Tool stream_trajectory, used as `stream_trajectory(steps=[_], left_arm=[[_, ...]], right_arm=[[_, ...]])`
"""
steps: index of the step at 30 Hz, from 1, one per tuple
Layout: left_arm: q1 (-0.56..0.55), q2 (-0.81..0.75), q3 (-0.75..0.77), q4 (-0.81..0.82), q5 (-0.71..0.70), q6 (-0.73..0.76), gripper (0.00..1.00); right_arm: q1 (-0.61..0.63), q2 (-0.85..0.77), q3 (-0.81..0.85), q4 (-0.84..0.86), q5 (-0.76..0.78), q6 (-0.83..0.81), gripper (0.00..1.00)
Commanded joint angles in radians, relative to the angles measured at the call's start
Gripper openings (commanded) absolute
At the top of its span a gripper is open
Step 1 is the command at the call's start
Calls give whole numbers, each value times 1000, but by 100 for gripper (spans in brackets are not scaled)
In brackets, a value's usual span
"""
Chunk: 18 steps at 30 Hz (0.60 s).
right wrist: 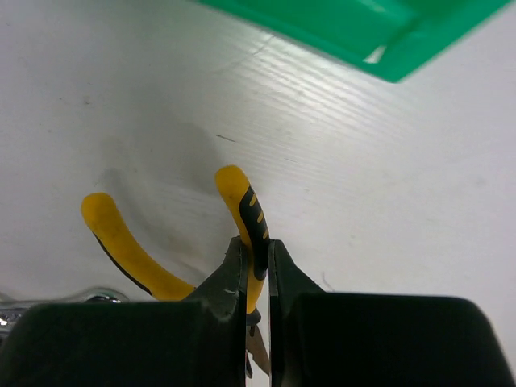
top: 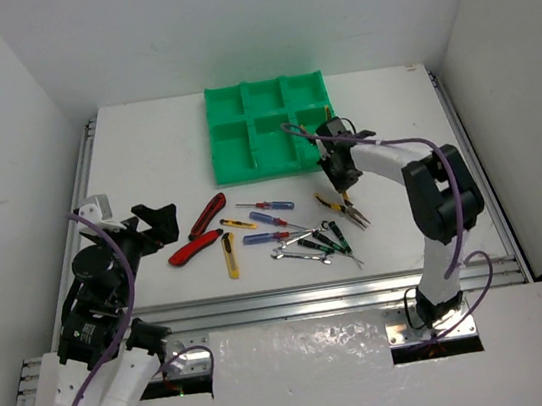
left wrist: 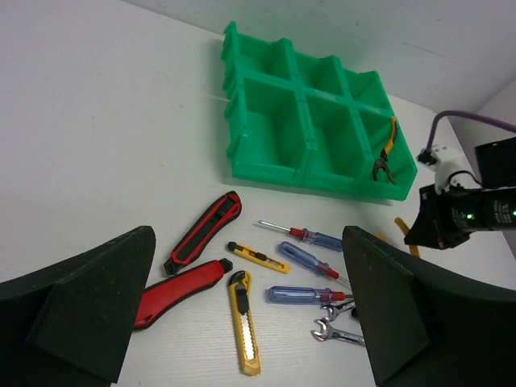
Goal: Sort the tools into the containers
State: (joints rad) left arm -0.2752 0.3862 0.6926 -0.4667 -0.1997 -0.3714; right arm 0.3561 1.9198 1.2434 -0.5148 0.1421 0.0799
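- the right end effector (right wrist: 256, 278) is squeezed tight on one yellow handle of the pliers (right wrist: 125, 246), close to the near right corner of the green tray (top: 217, 140).
- i cannot tell if these pliers touch the counter (top: 142, 150).
- the left end effector (top: 158, 227) is spread wide with nothing in it, near two red and black knives (top: 207, 215).
- another pair of pliers (left wrist: 385, 153) leans in the tray's near right box.
- yellow box cutters (top: 230, 256), blue screwdrivers (top: 266, 206), dark screwdrivers (top: 332, 238) and silver wrenches (top: 298, 252) lie on the counter between the arms.
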Motion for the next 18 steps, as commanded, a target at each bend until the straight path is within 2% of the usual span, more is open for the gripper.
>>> stream_trajectory(steps=[1,7,12,18], left_arm=[[-9,-1,1,46,5,9,100],[-10,0,1,46,3,9,100],[-10,0,1,46,3,9,100],[-10,-3,1,46,0,9,100]], right_arm=[[-3,-137,-16,84,86,18,0],[-5,-238,-33,122,108,47,0],[-12,-286,42,173,134,72,0],[-39,-162,253,265,195,107,0]])
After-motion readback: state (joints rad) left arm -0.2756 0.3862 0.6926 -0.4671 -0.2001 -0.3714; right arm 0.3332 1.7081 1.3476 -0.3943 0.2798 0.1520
